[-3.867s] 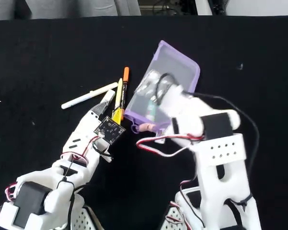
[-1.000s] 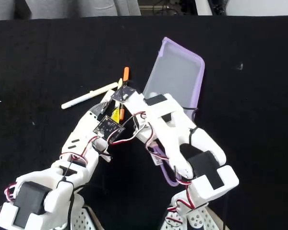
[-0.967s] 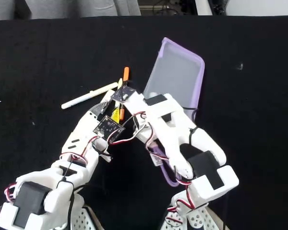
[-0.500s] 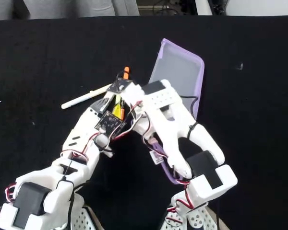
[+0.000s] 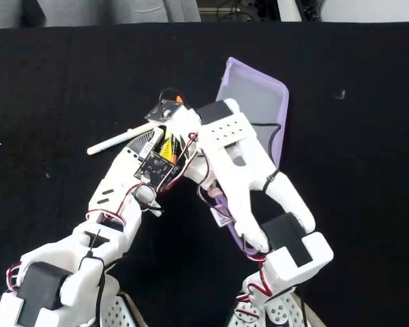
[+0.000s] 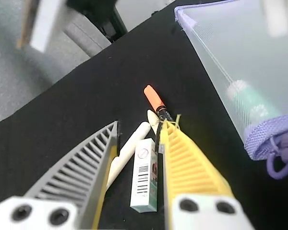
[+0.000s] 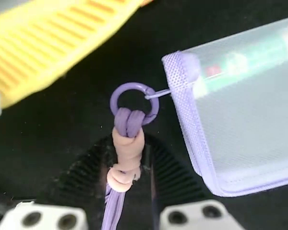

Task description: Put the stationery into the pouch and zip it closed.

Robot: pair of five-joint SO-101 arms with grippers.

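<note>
The clear pouch point(image 5: 255, 102) with purple trim lies toward the table's far side; a green item point(image 6: 249, 103) shows inside it. My right gripper point(image 7: 129, 140) is shut on the pouch's pink and purple zipper pull point(image 7: 127, 143), whose ring point(image 7: 133, 103) hangs at the pouch corner. My left gripper point(image 6: 141, 127) is open, its grey and yellow fingers on either side of a small white labelled stick point(image 6: 144, 177). A white pen point(image 6: 129, 148) and an orange-capped marker point(image 6: 156, 101) lie just beyond its tips. In the high view the white pen point(image 5: 116, 141) lies left of both arms.
The black cloth point(image 5: 54, 82) covers the whole table. The right arm point(image 5: 238, 163) crosses over the left arm's wrist point(image 5: 153, 170), and the two grippers crowd together beside the pouch's near left corner. A grey chair point(image 6: 19, 72) stands beyond the far edge.
The left arm has barely moved, and the right gripper has come down lower. The right wrist has slid left over the pens, and the pouch has turned more upright since the oldest frame.
</note>
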